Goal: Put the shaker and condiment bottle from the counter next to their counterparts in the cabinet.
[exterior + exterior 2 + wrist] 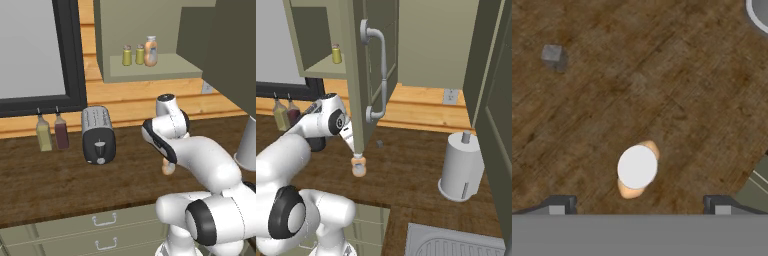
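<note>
- We are hovering the white arm's two-finger gripper (639, 207) above the small rounded peach-orange condiment bottle with the pale cap (637, 169), which is standing upright on the long dark brown wood-grain counter (45, 180); in the hand view the cap is sitting between our two dark fingertips (559, 205), slightly nearer one of them.
- Our fingers are standing wide apart and holding nothing, and nothing is touching the bottle.
- We judge that we are working on the second half of the task: two squat yellow-green grey-capped shakers (127, 55) are already standing side by side on the flat shelf of the olive grey-green wall cabinet (165, 67), so only this bottle looks left to move.
- Just beside those shakers, a matching peach-orange bottle with a pale cap (150, 51) is standing on the same shelf; that is the counterpart we are aiming for.
- The next move, as we see it, is calling for a straight descent around the bottle's body, a firm close below the cap, then a lift up toward the shelf.
- The bottle is standing just below the lower corner of the open cabinet door with the curved grey handle (378, 70), so we are expecting to need care clearing that edge.
- The shelf is holding those three items, with bare space beyond the bottle.
</note>
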{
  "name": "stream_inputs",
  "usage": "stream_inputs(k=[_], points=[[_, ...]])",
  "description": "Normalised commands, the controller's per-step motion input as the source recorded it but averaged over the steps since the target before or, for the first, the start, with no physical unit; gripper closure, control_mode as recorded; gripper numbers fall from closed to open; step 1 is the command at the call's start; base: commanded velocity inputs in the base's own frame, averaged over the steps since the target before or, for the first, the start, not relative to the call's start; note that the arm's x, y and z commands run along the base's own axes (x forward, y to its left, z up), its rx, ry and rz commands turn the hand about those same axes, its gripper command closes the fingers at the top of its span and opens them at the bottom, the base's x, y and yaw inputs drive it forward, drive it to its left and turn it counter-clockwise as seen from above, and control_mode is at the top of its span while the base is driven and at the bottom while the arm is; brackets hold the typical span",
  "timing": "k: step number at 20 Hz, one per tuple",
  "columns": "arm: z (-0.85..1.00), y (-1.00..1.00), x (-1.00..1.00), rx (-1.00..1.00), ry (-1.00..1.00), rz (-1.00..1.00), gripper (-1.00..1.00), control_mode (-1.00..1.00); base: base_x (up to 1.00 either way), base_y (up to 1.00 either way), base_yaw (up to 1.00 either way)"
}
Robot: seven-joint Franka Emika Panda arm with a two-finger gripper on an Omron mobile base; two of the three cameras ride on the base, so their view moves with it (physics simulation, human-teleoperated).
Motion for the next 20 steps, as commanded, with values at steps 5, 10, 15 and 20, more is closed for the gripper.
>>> stream_inputs(k=[5,10,15,20], points=[[-0.08,0.0,0.02,0.01,0.05,0.0,-1.0,-1.0,0.0,0.0,0.0],[-0.16,0.0,0.0,0.02,0.05,0.0,-1.0,-1.0,0.0,0.0,0.0],[-0.17,0.0,0.0,0.01,0.03,0.0,-1.0,-1.0,0.0,0.0,0.0],[-0.17,0.0,0.0,0.0,0.02,0.0,-1.0,-1.0,0.0,0.0,0.0]])
